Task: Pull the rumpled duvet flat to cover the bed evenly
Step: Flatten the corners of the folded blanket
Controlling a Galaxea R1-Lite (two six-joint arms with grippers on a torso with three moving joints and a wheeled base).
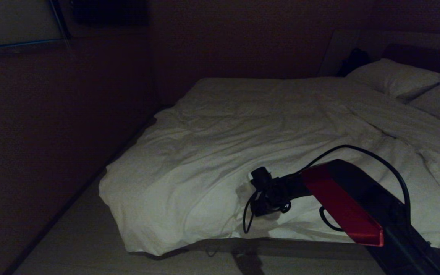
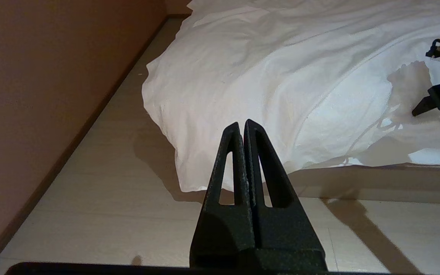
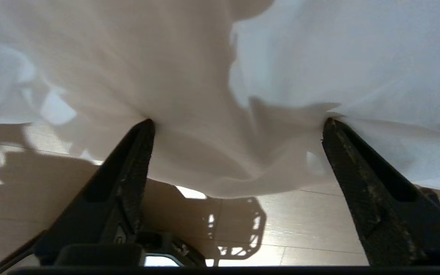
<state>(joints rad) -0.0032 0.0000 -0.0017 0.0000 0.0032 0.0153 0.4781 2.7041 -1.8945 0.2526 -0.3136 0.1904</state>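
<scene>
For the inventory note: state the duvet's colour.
Plain white duvet, clearest in the left wrist view.

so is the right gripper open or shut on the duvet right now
Open: the right gripper has its fingers spread wide, tips touching the duvet edge, with no fabric pinched between them.

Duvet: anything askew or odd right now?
Yes. The duvet lies rumpled, with one corner bulging off the bed's foot toward the floor. Near the pillows it is bunched in folds. The right gripper stands open against its hanging edge.
</scene>
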